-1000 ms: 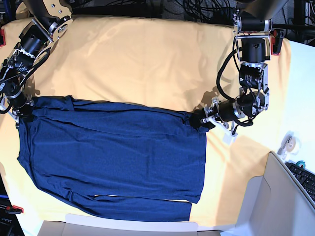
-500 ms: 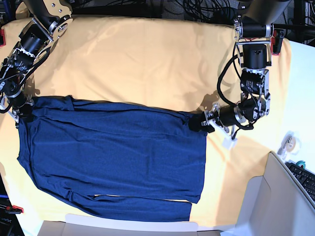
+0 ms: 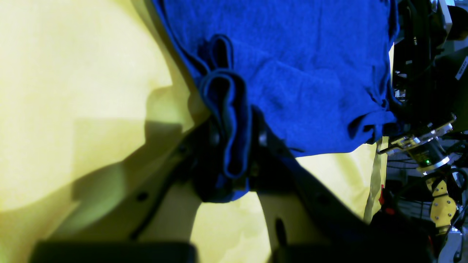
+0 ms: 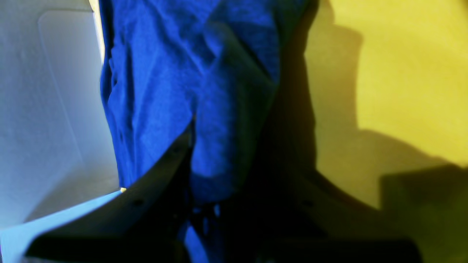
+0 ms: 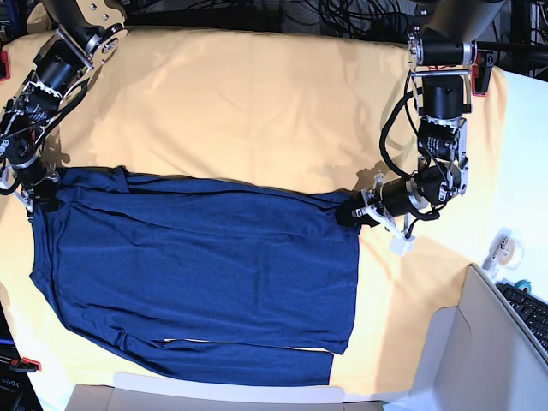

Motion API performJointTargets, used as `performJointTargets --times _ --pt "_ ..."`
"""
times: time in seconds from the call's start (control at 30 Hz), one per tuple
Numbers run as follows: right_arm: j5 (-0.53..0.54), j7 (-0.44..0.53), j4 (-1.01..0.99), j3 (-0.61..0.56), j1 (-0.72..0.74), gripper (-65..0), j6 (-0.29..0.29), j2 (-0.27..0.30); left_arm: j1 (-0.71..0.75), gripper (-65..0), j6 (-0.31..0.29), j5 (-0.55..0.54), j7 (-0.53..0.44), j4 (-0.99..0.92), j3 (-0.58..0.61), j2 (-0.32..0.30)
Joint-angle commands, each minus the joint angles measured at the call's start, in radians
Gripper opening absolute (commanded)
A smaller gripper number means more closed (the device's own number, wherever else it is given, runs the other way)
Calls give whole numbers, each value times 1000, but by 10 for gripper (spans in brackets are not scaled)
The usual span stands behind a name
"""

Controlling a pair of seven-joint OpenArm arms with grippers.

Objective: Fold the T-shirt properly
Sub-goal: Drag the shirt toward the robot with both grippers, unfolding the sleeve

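Observation:
The T-shirt (image 5: 197, 274), dark navy, lies spread flat on the yellow-orange cloth (image 5: 257, 103), with its sleeves folded in along the top and bottom edges. My left gripper (image 5: 347, 212) is at the shirt's upper right corner. The left wrist view shows it shut on a bunched fold of the T-shirt (image 3: 230, 120), with dark fingers (image 3: 204, 164) on either side. My right gripper (image 5: 38, 199) is at the upper left corner. In the right wrist view, T-shirt (image 4: 215, 146) fabric is pinched between its fingers.
A white cardboard box (image 5: 479, 342) stands at the lower right, with a keyboard (image 5: 533, 310) behind it. A small tape roll (image 5: 505, 250) lies on the white table right of the cloth. A white flap (image 5: 223, 392) lines the front edge. Cables lie at the left and right edges.
My left gripper has shut on the shirt's upper right corner and drawn back slightly to the right. The right arm and the rest of the shirt have stayed still.

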Motion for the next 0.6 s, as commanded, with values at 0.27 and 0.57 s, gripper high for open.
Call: performJointTargets --times 0.27,0.57 --pt "-6 -7 202 3 -117 -650 -12 11 135 -650 2 -9 71 296 -8 -51" --pt "-6 -130 382 69 -216 -650 -12 12 316 -650 8 -9 117 516 -74 -113"
